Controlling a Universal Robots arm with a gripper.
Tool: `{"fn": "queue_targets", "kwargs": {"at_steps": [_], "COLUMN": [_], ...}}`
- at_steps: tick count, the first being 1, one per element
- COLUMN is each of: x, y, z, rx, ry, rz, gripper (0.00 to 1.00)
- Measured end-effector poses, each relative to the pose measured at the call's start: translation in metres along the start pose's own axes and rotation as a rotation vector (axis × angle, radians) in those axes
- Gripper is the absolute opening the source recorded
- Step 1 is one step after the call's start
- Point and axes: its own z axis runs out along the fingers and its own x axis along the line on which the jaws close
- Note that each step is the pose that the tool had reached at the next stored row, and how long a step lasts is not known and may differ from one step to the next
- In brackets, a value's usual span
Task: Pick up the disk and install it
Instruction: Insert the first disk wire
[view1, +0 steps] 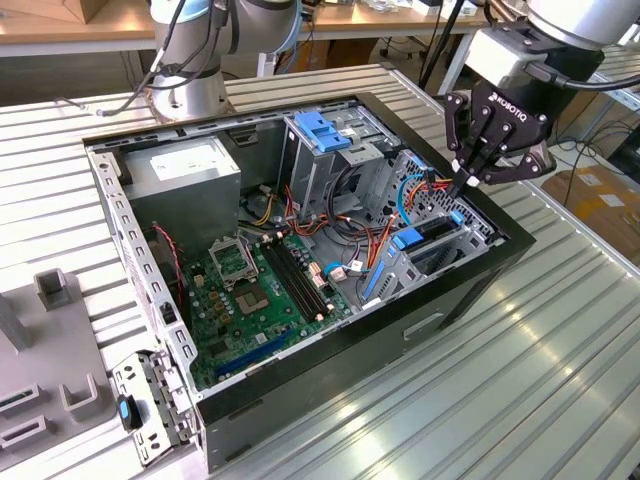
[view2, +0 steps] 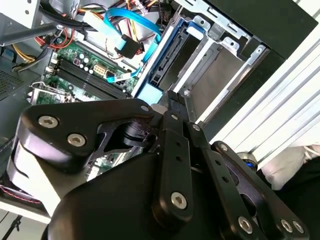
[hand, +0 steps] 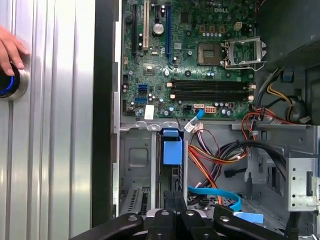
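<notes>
The disk (view1: 432, 246) stands on edge in the drive bay at the exterior view's right end of the open computer case (view1: 420, 325), its blue rail tab (view1: 409, 239) showing. The first wrist view shows that blue tab (hand: 172, 149) above the disk's narrow dark edge (hand: 173, 181). My gripper (view1: 467, 183) hovers just above the bay, its fingers shut together with nothing between them. In the second wrist view the fingertips (view2: 169, 102) meet beside the blue tab (view2: 150, 93) and the metal bay walls (view2: 215, 75).
Inside the case lie a green motherboard (view1: 255, 290), a grey power-supply box (view1: 185, 170), a metal cage with a blue top (view1: 325, 130) and loose cables (view1: 345, 235). A hand (hand: 9, 49) rests on a blue-lit button on the slatted table (view1: 520, 380). A grey fixture (view1: 50, 340) stands at the exterior view's left.
</notes>
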Motion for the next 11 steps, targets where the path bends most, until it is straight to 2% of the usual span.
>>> {"fn": "queue_targets", "kwargs": {"at_steps": [1, 3, 9, 11], "x": [0.0001, -0.0005, -0.007, -0.0118], "y": [-0.0051, -0.0229, -0.0375, -0.0458], "z": [-0.0001, -0.0005, -0.0008, -0.0008], "rx": [0.0003, 0.0003, 0.0002, 0.0002], "ry": [0.0, -0.0001, 0.0013, 0.003], "rz": [0.0, 0.0, 0.0, 0.0], "gripper": [0.11, 0.11, 0.11, 0.11]}}
